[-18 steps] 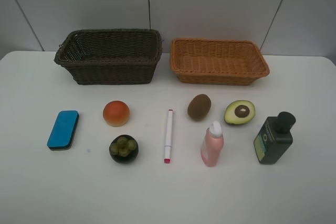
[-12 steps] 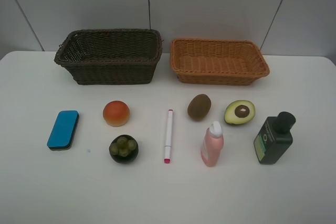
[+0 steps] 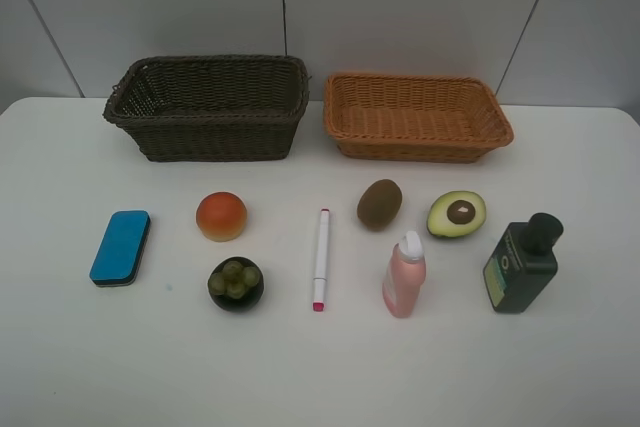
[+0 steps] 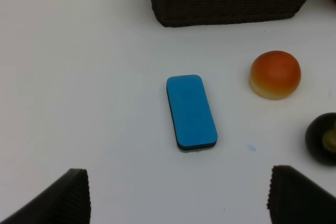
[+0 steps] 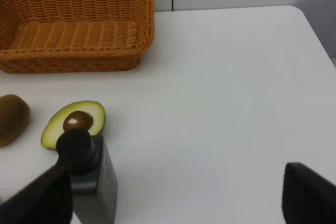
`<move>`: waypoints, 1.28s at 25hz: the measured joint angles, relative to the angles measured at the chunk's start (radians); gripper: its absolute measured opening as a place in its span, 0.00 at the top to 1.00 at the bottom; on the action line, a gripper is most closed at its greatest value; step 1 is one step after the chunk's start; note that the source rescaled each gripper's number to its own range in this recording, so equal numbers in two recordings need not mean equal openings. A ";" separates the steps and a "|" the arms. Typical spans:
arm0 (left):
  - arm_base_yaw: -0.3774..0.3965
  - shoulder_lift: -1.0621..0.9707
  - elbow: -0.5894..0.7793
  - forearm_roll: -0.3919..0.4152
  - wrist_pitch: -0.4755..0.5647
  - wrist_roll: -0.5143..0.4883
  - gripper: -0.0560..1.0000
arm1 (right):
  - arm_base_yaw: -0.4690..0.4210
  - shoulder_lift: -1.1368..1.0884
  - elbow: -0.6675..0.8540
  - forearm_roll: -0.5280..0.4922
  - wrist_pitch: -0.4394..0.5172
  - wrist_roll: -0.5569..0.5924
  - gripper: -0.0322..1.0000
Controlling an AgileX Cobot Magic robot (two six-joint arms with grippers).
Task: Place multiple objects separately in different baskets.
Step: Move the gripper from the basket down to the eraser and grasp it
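While the left claw (image 4: 178,203) and right claw (image 5: 173,198) stand spread, a blue rectangular eraser block (image 3: 120,247) lies at nine o'clock on the white table (image 3: 320,377). A dark green bottle (image 3: 521,265) stands at three.

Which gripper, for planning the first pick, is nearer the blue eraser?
Left. The left gripper faces the blue eraser directly; the right gripper is far off, by the dark green bottle.

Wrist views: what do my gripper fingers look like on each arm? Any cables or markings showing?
The left gripper has two black fingers with finely ribbed edges. The right gripper has similar dark fingers, but they are blurred, so their texture is unclear. No cables or markings show, and the high camera shows neither arm.
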 joint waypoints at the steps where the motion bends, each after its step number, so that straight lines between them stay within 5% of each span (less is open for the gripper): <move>1: 0.000 0.000 0.000 0.000 0.000 0.000 0.17 | 0.000 0.000 0.000 0.000 0.000 0.000 0.00; 21: 0.000 0.009 0.000 0.000 -0.001 -0.003 0.17 | 0.000 0.000 0.000 0.000 0.000 0.000 0.00; 32: 0.000 0.547 -0.110 -0.004 -0.108 -0.005 0.17 | 0.000 0.000 0.000 0.000 0.000 0.000 0.00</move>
